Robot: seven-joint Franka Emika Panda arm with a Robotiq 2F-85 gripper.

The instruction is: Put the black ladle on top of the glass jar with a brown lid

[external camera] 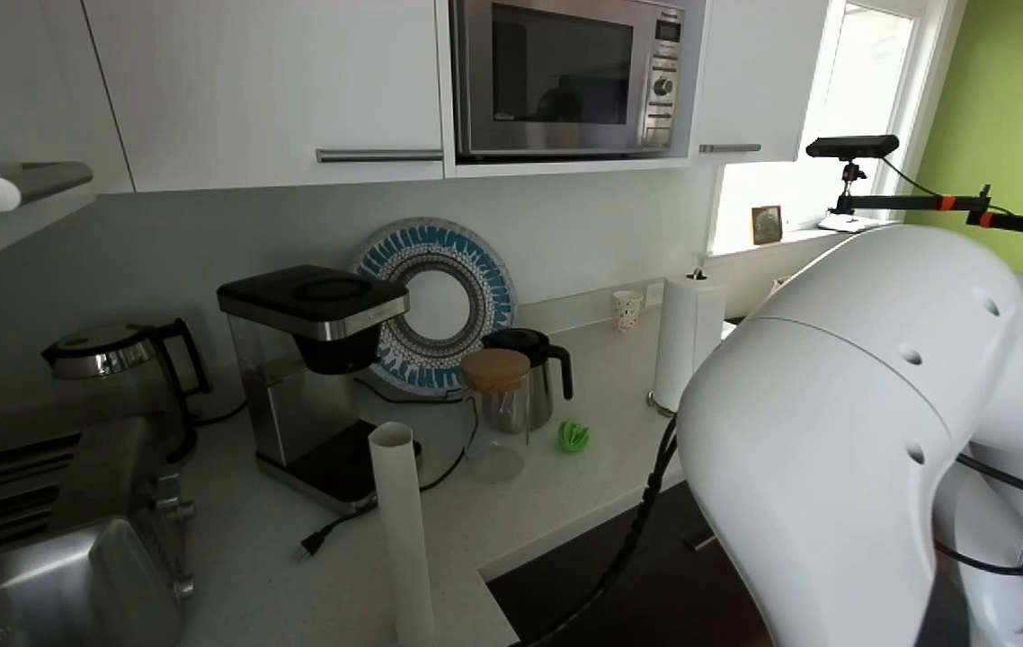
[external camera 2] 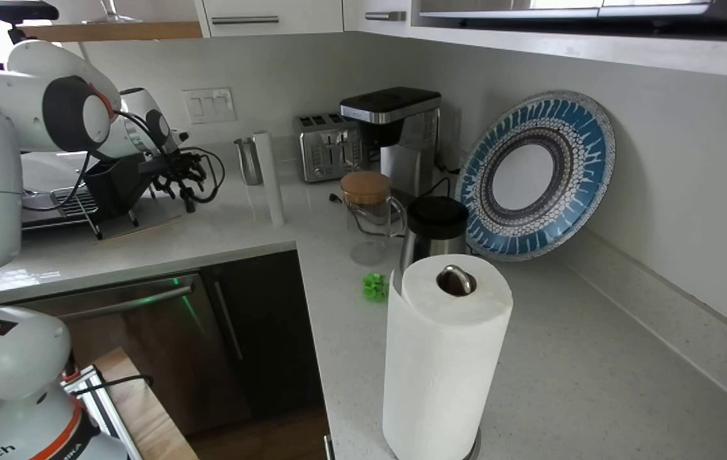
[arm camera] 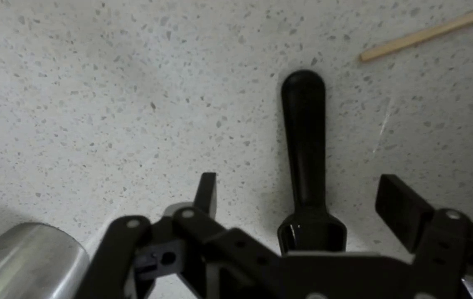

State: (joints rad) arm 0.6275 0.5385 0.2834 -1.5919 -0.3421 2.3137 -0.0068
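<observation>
The black ladle [arm camera: 306, 141] lies on the speckled counter in the wrist view, its handle pointing up the picture. The far part of its scoop is hidden behind the gripper's body. My gripper [arm camera: 296, 187] is open above the ladle. Its fingers are apart on either side of the lower handle and scoop, not touching it. In an exterior view the gripper [external camera 2: 175, 185] is low over the counter by the dish rack; the ladle cannot be made out there. The glass jar with a brown lid [external camera: 495, 369] stands upright on the counter, lid on, and also shows in an exterior view [external camera 2: 366, 188].
A white tube [external camera 2: 269, 179] and a metal pitcher [external camera 2: 248, 161] stand between gripper and jar. The coffee machine [external camera: 314, 305], black-lidded jug [external camera: 540, 395] and green object [external camera: 573, 437] are near the jar. A paper towel roll [external camera 2: 446, 358] stands farther along. A wooden stick [arm camera: 429, 34] lies near the ladle.
</observation>
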